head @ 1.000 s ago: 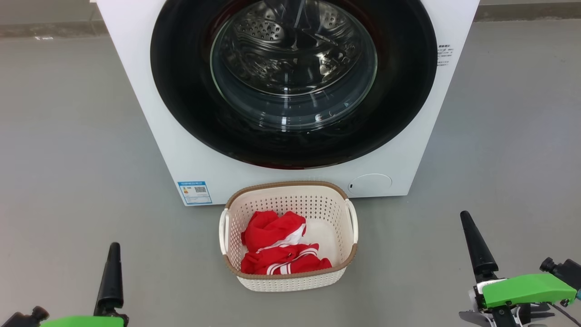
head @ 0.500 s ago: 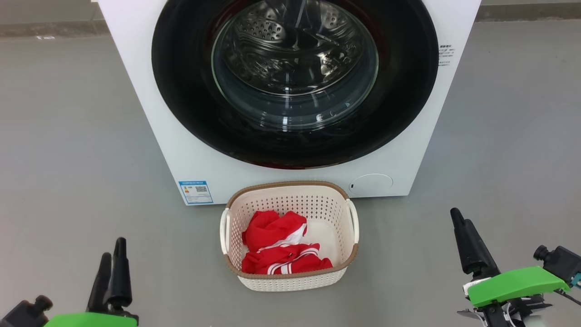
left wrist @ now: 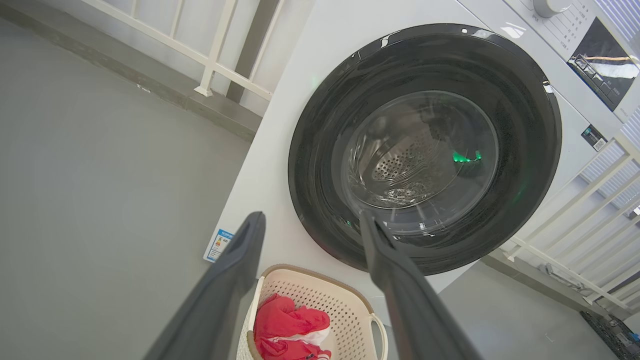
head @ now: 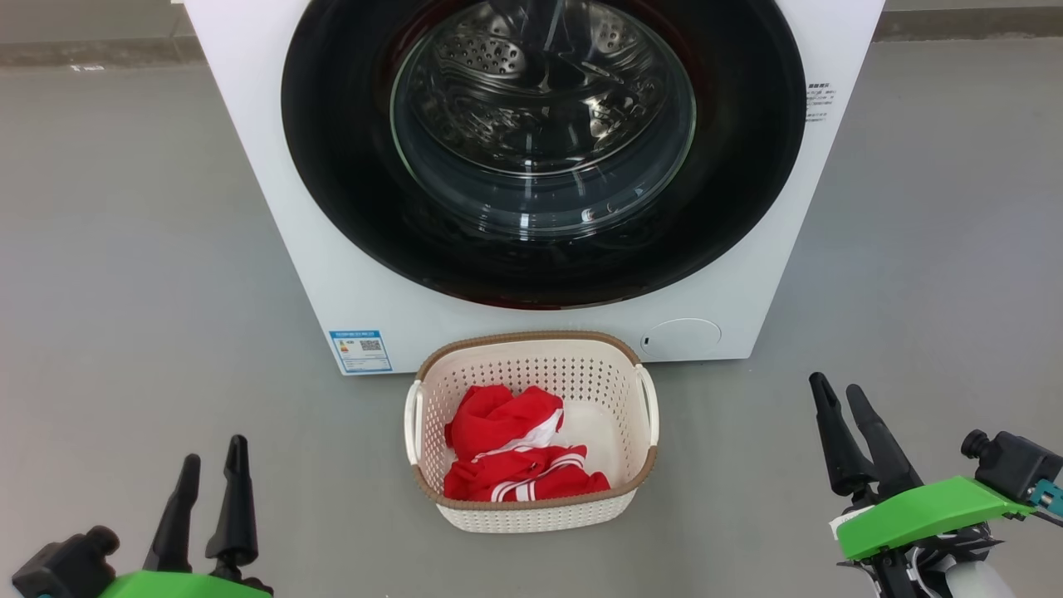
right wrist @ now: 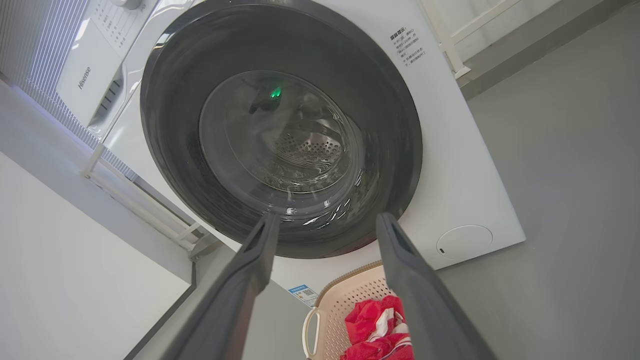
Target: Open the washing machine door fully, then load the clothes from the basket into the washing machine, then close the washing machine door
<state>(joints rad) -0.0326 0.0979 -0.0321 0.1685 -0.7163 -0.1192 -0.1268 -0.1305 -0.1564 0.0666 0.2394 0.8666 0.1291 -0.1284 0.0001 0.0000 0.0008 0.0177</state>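
The white washing machine (head: 349, 274) stands ahead with its round black door (head: 332, 166) shut against the front, the steel drum visible through the glass. On the floor right in front of it sits the cream basket (head: 531, 511), holding red clothes (head: 507, 457) with white stripes. My left gripper (head: 214, 467) is open at the lower left, well left of the basket. My right gripper (head: 839, 392) is open at the lower right, well right of the basket. Both wrist views look past open fingers at the door (left wrist: 520, 125) (right wrist: 165, 100) and the basket (left wrist: 350, 305) (right wrist: 350, 295).
Grey floor (head: 124, 249) spreads on both sides of the machine. A blue energy sticker (head: 360, 350) and a round white flap (head: 680, 338) mark its lower front. A white railing (left wrist: 215, 55) runs behind, and a control panel (left wrist: 600, 50) sits at the machine's top.
Both grippers have turned about their wrists, so each now shows two separate fingers in the head view where one showed before. The right gripper shifted slightly left. The basket and door have not moved.
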